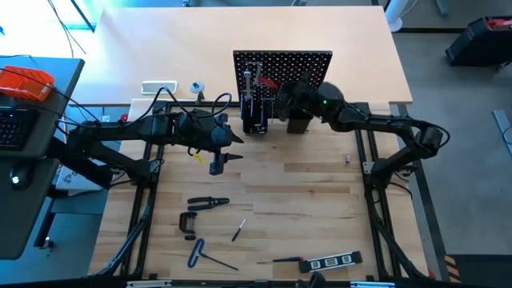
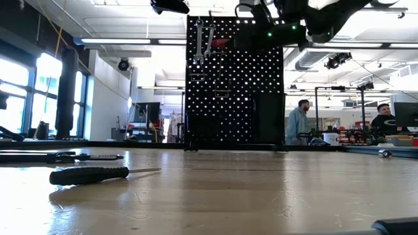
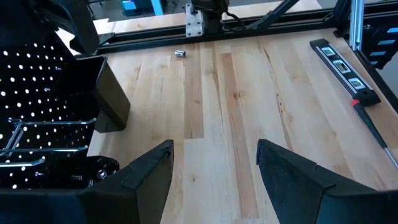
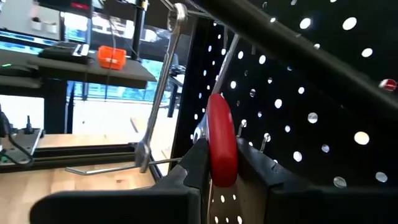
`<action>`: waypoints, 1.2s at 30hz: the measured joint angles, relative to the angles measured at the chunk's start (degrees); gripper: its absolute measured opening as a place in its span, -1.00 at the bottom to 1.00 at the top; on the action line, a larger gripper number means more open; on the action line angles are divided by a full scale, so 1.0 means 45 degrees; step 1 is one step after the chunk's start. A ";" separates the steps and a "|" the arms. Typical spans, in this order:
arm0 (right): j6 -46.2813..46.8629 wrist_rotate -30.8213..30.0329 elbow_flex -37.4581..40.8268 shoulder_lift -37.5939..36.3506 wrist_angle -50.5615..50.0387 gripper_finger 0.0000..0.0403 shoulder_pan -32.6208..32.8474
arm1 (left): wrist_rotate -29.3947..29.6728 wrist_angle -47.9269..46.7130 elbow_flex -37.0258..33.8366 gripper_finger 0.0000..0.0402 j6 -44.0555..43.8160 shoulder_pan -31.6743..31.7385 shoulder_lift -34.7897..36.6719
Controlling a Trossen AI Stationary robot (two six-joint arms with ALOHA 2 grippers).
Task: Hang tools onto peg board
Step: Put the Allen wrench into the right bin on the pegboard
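Note:
The black peg board [image 1: 282,64] stands upright at the table's far middle, with two silver wrenches [image 2: 202,42] hanging on its pegs and black holder boxes [image 1: 256,120] at its base. My right gripper [image 1: 282,94] is up at the board's front face, shut on a red-handled tool [image 4: 221,140]. My left gripper [image 1: 234,158] is open and empty over the table, left of the board. Black-handled pliers [image 1: 208,202], a black C-clamp [image 1: 189,223], a blue-handled hex key [image 1: 200,254], a small screwdriver [image 1: 238,231] and the black level [image 1: 332,261] lie on the near part of the table. My right gripper pinches the tool's red handle [image 4: 219,124] between its two fingers [image 4: 193,165]. The fingers come about level from the table's right side and lie across the handle. The tool is lifted clear of the table, close to the board's face, and its metal shaft [image 4: 227,56] slants toward the pegs.
A screwdriver [image 1: 286,259] lies beside the level at the near edge. A small metal piece [image 1: 347,159] lies at the right of the table. Bare wood lies between the board and the tools. People [image 2: 299,121] stand in the room behind.

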State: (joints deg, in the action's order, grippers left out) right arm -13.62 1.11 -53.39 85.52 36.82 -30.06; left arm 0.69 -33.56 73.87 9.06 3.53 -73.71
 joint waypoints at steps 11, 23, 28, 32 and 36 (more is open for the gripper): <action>-0.0085 -0.1949 0.0000 0.0000 -0.0213 -0.74 0.0675 | -0.0002 0.0000 0.0000 0.11 -0.0003 0.0000 0.0000; -0.0086 -0.3340 0.0000 -0.0001 -0.0228 -0.38 0.1221 | -0.0015 -0.0009 0.0000 0.11 -0.0111 -0.0146 0.0000; -0.0095 -0.3367 0.0000 -0.0003 -0.0237 -0.35 0.1533 | -0.0010 -0.0156 0.0000 0.11 -0.0113 -0.0151 0.0000; -0.0358 -0.3673 0.0000 -0.0002 -0.0251 -0.35 0.1744 | -0.0010 -0.0291 0.0000 0.11 -0.0209 -0.0155 0.0000; -0.0423 -0.3841 0.0000 -0.0001 -0.0257 -0.35 0.1870 | 0.0005 -0.0291 0.0000 0.11 -0.0214 -0.0226 0.0000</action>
State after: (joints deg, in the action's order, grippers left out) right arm -15.52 -16.17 -53.39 85.51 35.66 -21.65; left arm 0.71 -34.87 73.87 8.10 2.51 -73.71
